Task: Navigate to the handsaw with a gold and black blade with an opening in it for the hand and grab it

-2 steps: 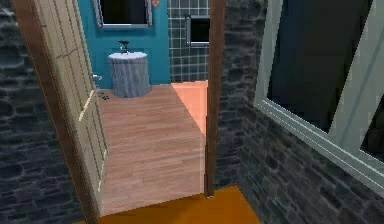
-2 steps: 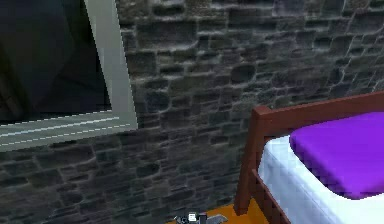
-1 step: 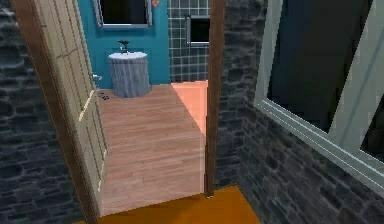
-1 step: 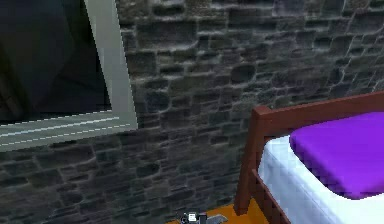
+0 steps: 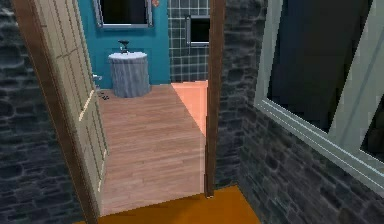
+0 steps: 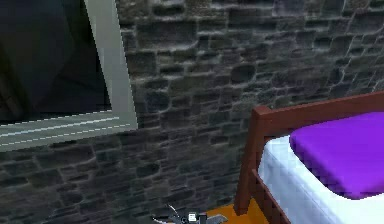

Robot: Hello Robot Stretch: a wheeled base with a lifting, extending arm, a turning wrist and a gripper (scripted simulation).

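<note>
Apparently I'm facing open door point(image 5: 70, 95) toward sink point(image 5: 128, 68); finding handsaw, grabbing both remaining; fingers point(image 6: 176, 213): cannot tell whether holding anything.

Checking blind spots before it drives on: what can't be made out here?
Forward view: door hides what lies left of the sink.
Forward view: dark thing on the sink, too small to name.
Forward view: frame above the sink cut by top edge.
Arm side view: bed cut by right and bottom edges.
Arm side view: gripper cut by bottom edge; cannot tell whether it holds anything.
</note>
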